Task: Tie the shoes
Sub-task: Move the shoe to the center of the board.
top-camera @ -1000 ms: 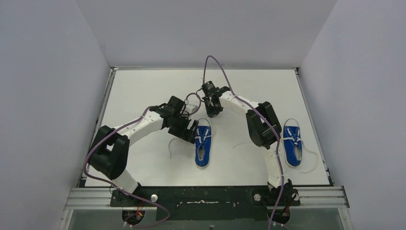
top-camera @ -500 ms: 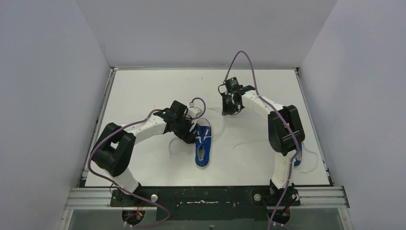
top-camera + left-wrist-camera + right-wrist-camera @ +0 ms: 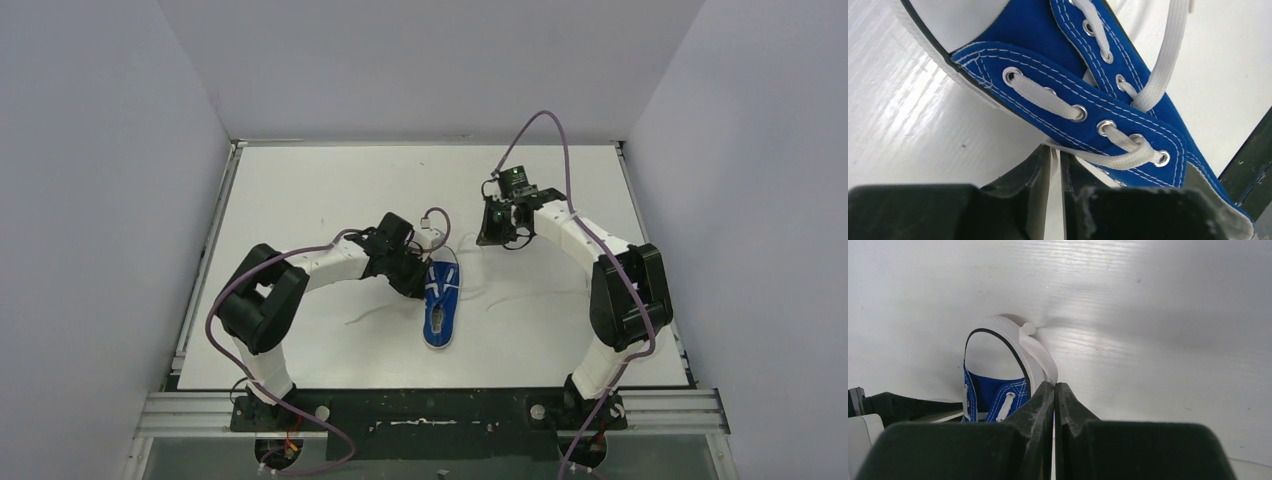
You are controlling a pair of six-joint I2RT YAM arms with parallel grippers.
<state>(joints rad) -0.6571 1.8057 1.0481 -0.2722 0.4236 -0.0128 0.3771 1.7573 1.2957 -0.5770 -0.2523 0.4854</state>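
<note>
While one shoe (image 3: 441,305) lies near the centre of the table (image 3: 300,190) (toe pointing far; its mate is not visible), the left claw (image 3: 1054,152) at its left flank seems, in a cramped view, pinched closed on a lace (image 3: 1108,159). Farther right, the right claw (image 3: 1054,386) is clamped on the other lace end (image 3: 1040,357). Pulling apart could drag the light shoe or slip a lace.

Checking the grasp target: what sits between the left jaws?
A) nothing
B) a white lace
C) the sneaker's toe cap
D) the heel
B: the left wrist view shows a white lace running from the blue sneaker's top eyelets into the nearly closed left jaws.
</note>
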